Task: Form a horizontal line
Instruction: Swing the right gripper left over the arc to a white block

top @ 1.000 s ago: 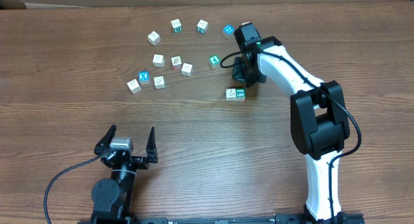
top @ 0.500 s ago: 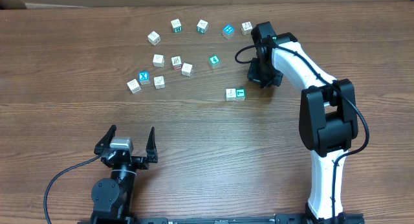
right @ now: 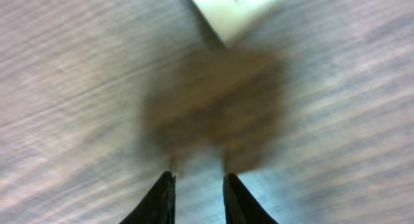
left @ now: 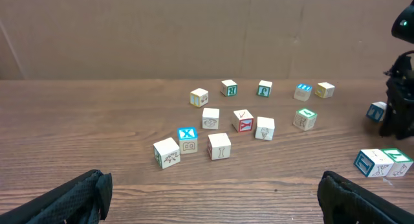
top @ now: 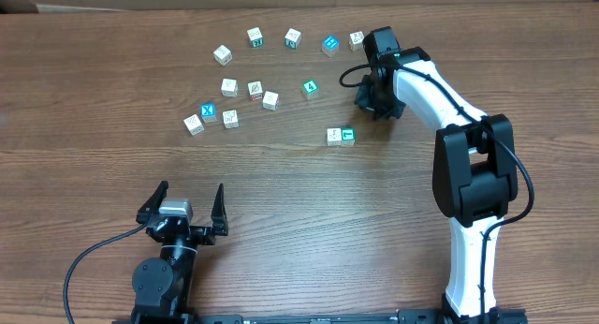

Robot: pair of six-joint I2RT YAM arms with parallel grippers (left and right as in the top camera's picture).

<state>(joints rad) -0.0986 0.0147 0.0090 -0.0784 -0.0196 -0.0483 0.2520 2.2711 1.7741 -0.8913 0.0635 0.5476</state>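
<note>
The horizontal line [top: 341, 135] is two touching whitish cubes, the right one teal-green-faced; it also shows in the left wrist view [left: 383, 162]. My right gripper [top: 374, 106] hovers just up and right of it, opening, with nothing between its fingers [right: 163, 198]. A small blue cube shows beside the gripper in the left wrist view [left: 376, 111]. A whitish cube [right: 236, 7] lies blurred ahead of the fingers. My left gripper [top: 187, 200] is open and empty near the table's front edge, also seen in its own view [left: 210, 185].
Several loose cubes lie scattered at the back. These include a teal cube [top: 309, 87], a blue cube [top: 329, 43], a whitish one [top: 357, 38] and a cluster around a blue X cube [top: 208, 110]. A cardboard wall [left: 194, 30] runs along the far edge.
My right gripper moved right, away from above the two-cube row, uncovering the whitish cube at the back, then shifted slightly back left. The left arm and the cubes stayed still.
</note>
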